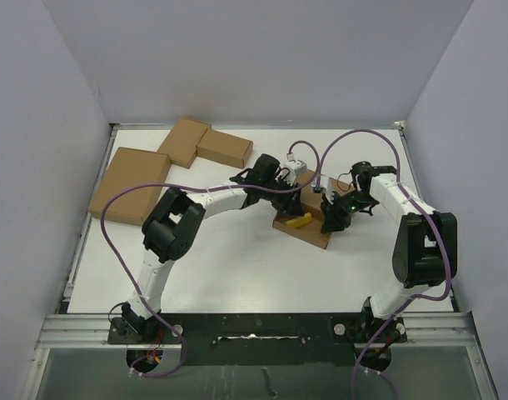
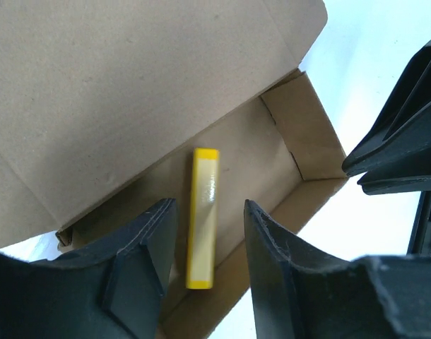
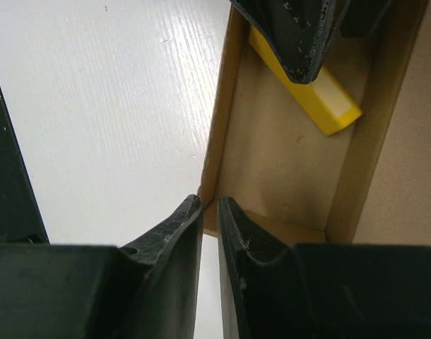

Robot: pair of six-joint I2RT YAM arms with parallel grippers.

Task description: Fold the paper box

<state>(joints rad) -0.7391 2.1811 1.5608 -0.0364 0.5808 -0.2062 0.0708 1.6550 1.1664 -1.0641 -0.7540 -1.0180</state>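
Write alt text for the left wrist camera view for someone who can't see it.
A yellow block lies flat inside the open brown paper box, framed between the left jaws, which stand apart with a gap on each side of it. The box's big flap fills the upper left; a black part of the right arm juts in at right.

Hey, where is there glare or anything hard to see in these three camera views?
Right wrist view: streaky glare on the white table, with the right hand's fingers dark against it. Left wrist view: a bright highlight on the yellow block, the left hand's fingers dark. Top view: even light, the paper box partly hidden by arms.
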